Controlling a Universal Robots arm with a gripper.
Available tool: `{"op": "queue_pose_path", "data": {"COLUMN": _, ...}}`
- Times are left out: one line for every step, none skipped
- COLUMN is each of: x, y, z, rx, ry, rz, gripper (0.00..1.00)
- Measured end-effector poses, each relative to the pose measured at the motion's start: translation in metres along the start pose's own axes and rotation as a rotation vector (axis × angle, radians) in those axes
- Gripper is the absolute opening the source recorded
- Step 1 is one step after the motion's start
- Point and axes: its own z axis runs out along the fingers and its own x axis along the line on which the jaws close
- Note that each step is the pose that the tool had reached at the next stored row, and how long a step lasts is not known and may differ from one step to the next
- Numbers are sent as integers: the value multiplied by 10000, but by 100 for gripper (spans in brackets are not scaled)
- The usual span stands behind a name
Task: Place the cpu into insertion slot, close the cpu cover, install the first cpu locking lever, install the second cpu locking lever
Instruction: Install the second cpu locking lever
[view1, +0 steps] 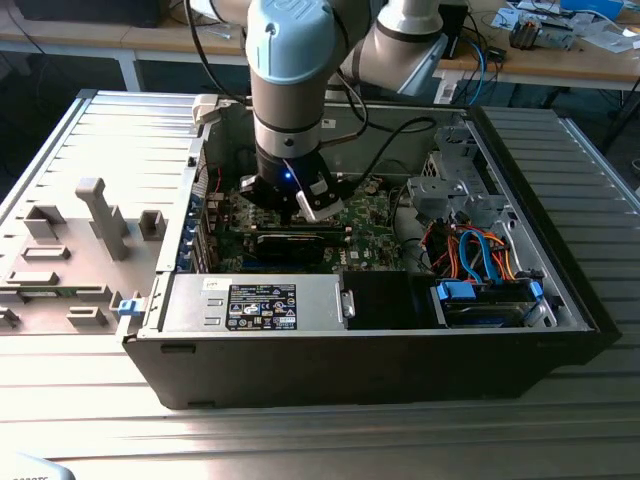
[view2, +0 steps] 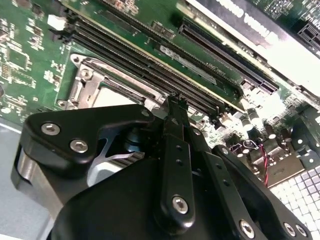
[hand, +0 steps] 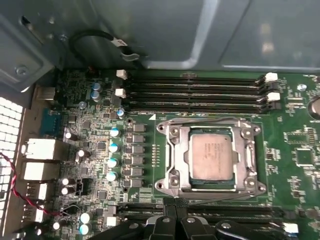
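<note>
Gripper (hand: 172, 204) fingers pressed together, empty, just beside insertion slot (hand: 167, 175); cpu (hand: 212, 158) seated, cpu cover (hand: 248, 155) closed over it.

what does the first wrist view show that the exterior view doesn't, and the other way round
First wrist view: the chip lying in its socket, with the metal cover closed around it, seen close up, and the gripper beside the socket's edge.

Exterior view: the whole open computer case, the power supply, blue drive cables, and the arm reaching down into the case.

Both: the green circuit board.
</note>
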Motion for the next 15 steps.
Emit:
{"op": "queue_pose_path", "data": {"x": 8, "y": -4, "z": 20, "rx": -3, "ry": 2, "rz": -11, "gripper": 11}}
{"op": "queue_pose_path", "data": {"x": 11, "y": -6, "z": 37, "rx": -5, "ry": 6, "rz": -27, "gripper": 11}}
{"op": "queue_pose_path", "data": {"x": 10, "y": -6, "z": 52, "rx": -7, "ry": 17, "rz": -87, "gripper": 11}}
{"op": "queue_pose_path", "data": {"x": 10, "y": -3, "z": 61, "rx": -8, "ry": 32, "rz": -159, "gripper": 11}}
{"op": "queue_pose_path", "data": {"x": 13, "y": 0, "z": 70, "rx": -10, "ry": 48, "rz": -232, "gripper": 11}}
{"op": "queue_pose_path", "data": {"x": 15, "y": 7, "z": 80, "rx": -18, "ry": 64, "rz": -309, "gripper": 11}}
{"op": "queue_pose_path", "data": {"x": 16, "y": 13, "z": 87, "rx": -32, "ry": 71, "rz": -351, "gripper": 11}}
{"op": "queue_pose_path", "data": {"x": 16, "y": 26, "z": 98, "rx": -52, "ry": 79, "rz": -393, "gripper": 11}}
{"op": "queue_pose_path", "data": {"x": 16, "y": 38, "z": 106, "rx": -63, "ry": 84, "rz": -422, "gripper": 11}}
{"op": "queue_pose_path", "data": {"x": 16, "y": 55, "z": 118, "rx": -79, "ry": 93, "rz": -461, "gripper": 11}}
{"op": "queue_pose_path", "data": {"x": 18, "y": 69, "z": 135, "rx": -90, "ry": 98, "rz": -502, "gripper": 11}}
{"op": "queue_pose_path", "data": {"x": 20, "y": 71, "z": 142, "rx": -90, "ry": 102, "rz": -520, "gripper": 11}}
{"op": "queue_pose_path", "data": {"x": 23, "y": 72, "z": 150, "rx": -93, "ry": 107, "rz": -541, "gripper": 11}}
{"op": "queue_pose_path", "data": {"x": 23, "y": 73, "z": 154, "rx": -97, "ry": 111, "rz": -551, "gripper": 11}}
{"op": "queue_pose_path", "data": {"x": 24, "y": 75, "z": 162, "rx": -115, "ry": 111, "rz": -565, "gripper": 11}}
